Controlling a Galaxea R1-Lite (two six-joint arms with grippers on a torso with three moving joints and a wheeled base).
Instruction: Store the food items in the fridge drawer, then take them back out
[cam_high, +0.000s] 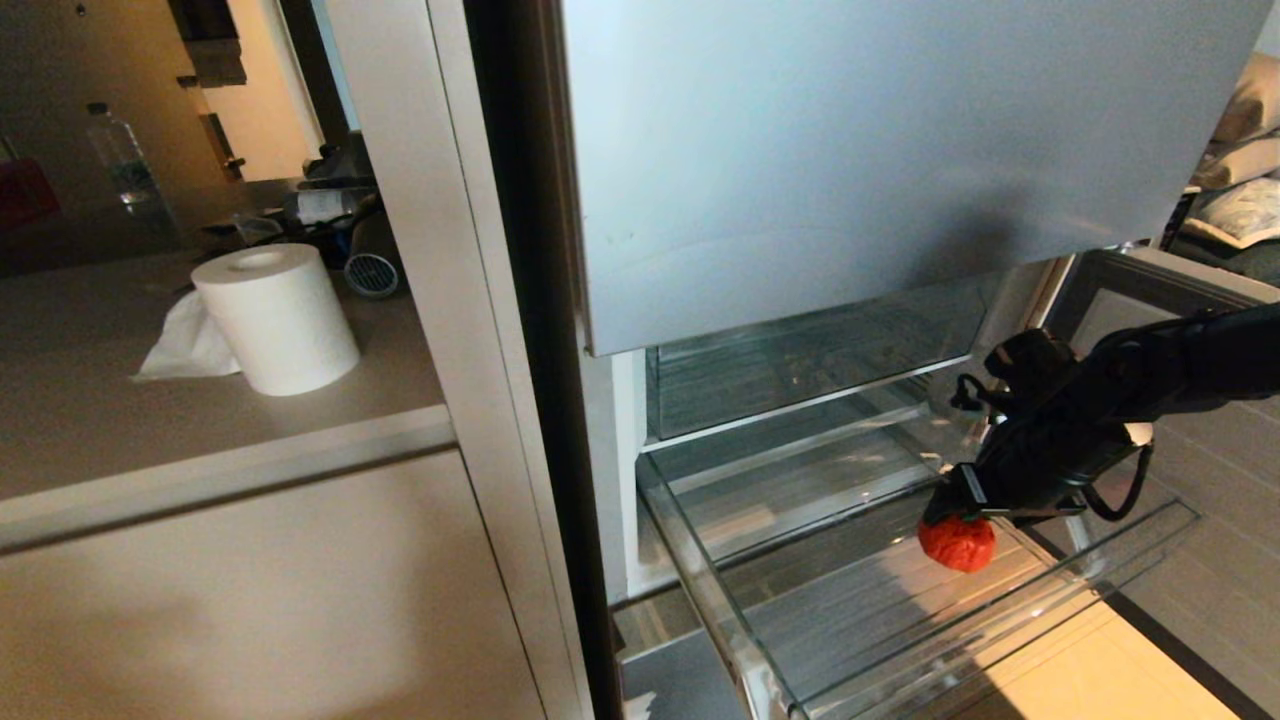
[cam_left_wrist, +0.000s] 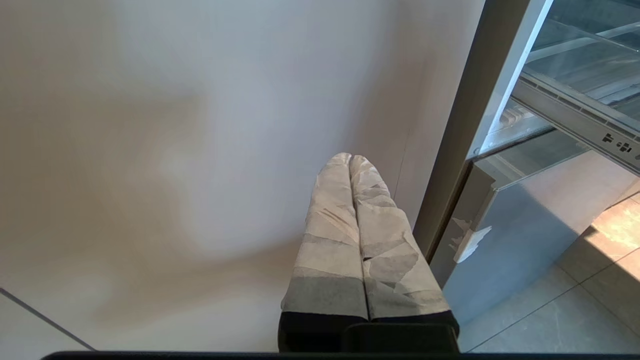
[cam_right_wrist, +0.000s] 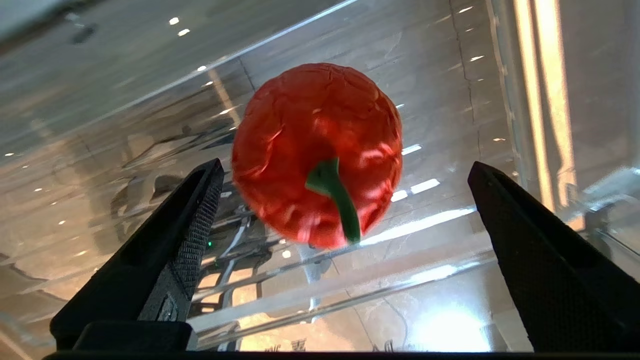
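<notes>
One red pepper (cam_high: 957, 542) is in view, the only food item, and it lies on the ribbed floor of the one pulled-out fridge drawer (cam_high: 720, 600), toward the drawer's right side and a little behind its thick clear front lip. From the right wrist view the pepper (cam_right_wrist: 320, 150) shows its short green stem turned toward the camera, and it sits between the two black fingers (cam_right_wrist: 192, 225) with clear space on both sides, so neither pad touches it. The right gripper (cam_high: 950, 510) stands spread wide and holds nothing; its arm comes in from the right of the drawer, slanting downward over the drawer's right rim, with the tips just above the pepper. A second clear bin (cam_high: 800, 360) sits deeper in the fridge, behind the drawer and under the one silver-blue front panel (cam_high: 850, 150). The left gripper (cam_left_wrist: 352, 159) hangs well away from the drawer, beside the pale cabinet side (cam_left_wrist: 175, 150) to the left of the fridge, pointing along that flat wall; its two tape-wrapped fingers (cam_left_wrist: 330, 225) are pressed together with nothing between them. On the bench (cam_high: 100, 400) to the left of the fridge stand one roll of white paper (cam_high: 277, 318) with a loose sheet beside it, and one clear bottle (cam_high: 120, 160) farther back.
</notes>
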